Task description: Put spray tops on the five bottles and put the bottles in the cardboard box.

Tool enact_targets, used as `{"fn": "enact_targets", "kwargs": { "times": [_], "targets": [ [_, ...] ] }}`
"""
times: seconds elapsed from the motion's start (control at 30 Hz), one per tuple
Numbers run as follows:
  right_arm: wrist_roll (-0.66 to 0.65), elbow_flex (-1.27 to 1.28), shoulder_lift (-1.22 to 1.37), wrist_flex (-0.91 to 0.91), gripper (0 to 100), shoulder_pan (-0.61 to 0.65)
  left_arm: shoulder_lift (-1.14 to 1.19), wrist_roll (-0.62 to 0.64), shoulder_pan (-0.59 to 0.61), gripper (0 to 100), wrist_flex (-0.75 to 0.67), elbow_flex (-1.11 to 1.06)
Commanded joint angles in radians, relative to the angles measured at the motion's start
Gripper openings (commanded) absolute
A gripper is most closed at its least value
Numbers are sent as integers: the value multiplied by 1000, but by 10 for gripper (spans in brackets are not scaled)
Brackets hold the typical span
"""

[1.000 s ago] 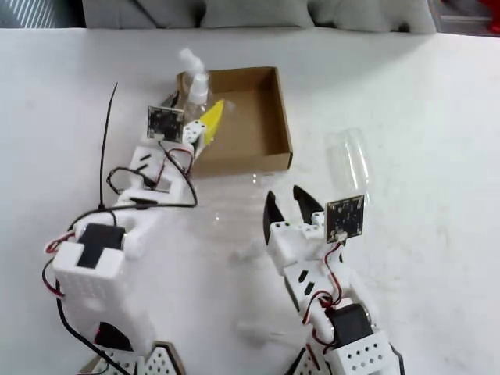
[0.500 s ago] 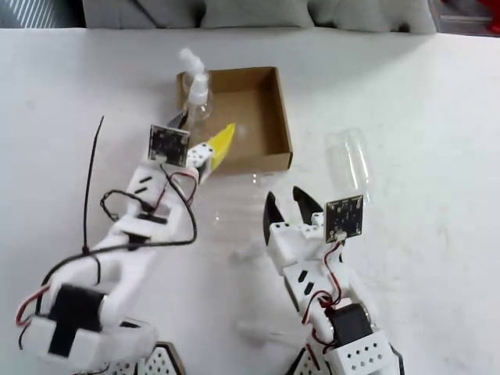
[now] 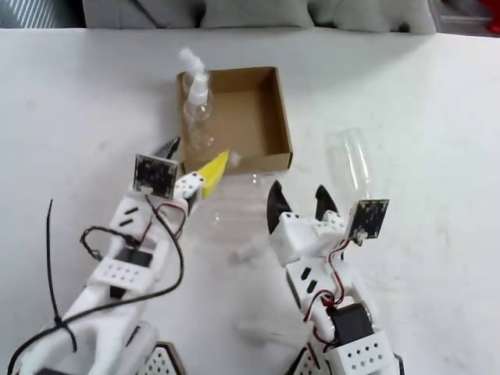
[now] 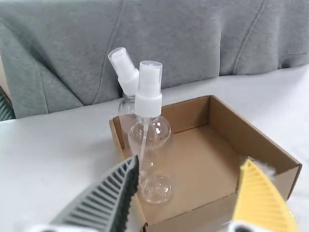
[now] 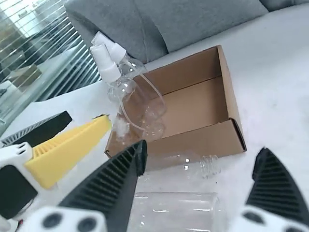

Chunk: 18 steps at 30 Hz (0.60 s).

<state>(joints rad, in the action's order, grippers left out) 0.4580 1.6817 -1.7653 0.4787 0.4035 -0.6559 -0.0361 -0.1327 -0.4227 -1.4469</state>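
**High view.** The left arm stretches diagonally across the desk (image 3: 437, 117). Its left gripper (image 3: 190, 160) is just short of the near left corner of the cardboard box (image 3: 266, 117), with the grey and yellow jaws spread and empty. The right arm rises from the near edge. The right gripper (image 3: 299, 205) faces the box with its black jaws spread and empty. Two capped bottles (image 3: 195, 105) stand in the box's left part. An uncapped bottle (image 3: 349, 162) lies on the desk to the right of the box.

**Left wrist view.** Between the spread jaws of the left gripper (image 4: 190, 164) is the box (image 4: 251, 145). The front bottle (image 4: 150, 135) stands upright and the rear bottle (image 4: 126, 79) is tilted.

**Right wrist view.** The right gripper (image 5: 203, 152) has its jaws wide apart above a clear bottle (image 5: 174, 210) lying on the desk. An open-necked bottle (image 5: 198, 164) lies just in front of the box (image 5: 193, 111). The left gripper's yellow jaw is beside the box's corner.
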Motion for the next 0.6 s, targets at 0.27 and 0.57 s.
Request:
{"fn": "enact_targets", "kwargs": {
  "times": [0.27, 0.57],
  "targets": [
    [-166, 11, 4, 352, 322, 157, -328, 97, -10, 319, 219, -28],
    [-180, 11, -4, 559, 535, -45, -371, 97, -10, 320, 262, -32]
  ]
}}
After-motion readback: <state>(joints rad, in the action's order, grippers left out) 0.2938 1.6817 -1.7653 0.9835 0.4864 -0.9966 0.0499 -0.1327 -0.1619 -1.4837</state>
